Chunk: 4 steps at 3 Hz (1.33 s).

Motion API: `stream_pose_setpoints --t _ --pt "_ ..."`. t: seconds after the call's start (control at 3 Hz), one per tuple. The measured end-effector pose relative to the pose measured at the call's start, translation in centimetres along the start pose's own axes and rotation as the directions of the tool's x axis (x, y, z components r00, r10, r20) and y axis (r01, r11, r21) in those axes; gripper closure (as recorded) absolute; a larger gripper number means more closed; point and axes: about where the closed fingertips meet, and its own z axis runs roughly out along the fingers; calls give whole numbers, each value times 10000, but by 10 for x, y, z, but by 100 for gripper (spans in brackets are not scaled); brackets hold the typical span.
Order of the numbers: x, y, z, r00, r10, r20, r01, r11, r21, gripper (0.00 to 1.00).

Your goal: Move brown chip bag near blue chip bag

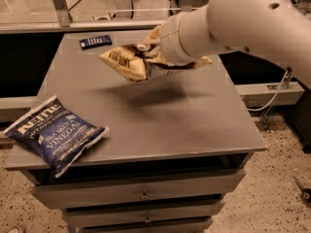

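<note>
The brown chip bag [127, 63] hangs in the air above the middle back of the grey table [194, 115], tilted, its tan end pointing left. My gripper [153, 57] is shut on the bag's right half, mostly hidden behind my white arm [233, 23], which reaches in from the upper right. The blue chip bag [53, 132] lies flat on the table's front left corner, partly overhanging the edge, well to the lower left of the brown bag.
A small dark flat rectangular snack bar lies at the table's back left. Drawers [141, 195] sit under the tabletop. A cable and rail [272, 89] run to the right, and a glass partition stands behind the table.
</note>
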Motion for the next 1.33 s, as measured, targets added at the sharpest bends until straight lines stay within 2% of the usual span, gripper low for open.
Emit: stream_pose_setpoints --t 0.33,0.67,1.0,1.33 --pt "-34 18 22 9963 -544 671 526 9982 282 100" --pt "-60 39 39 9894 -662 1289 642 9977 196 86" --pt "-84 60 48 9795 -623 1918 653 9978 -95 62" --pt "-97 80 54 9729 -465 2264 578 9974 -438 40"
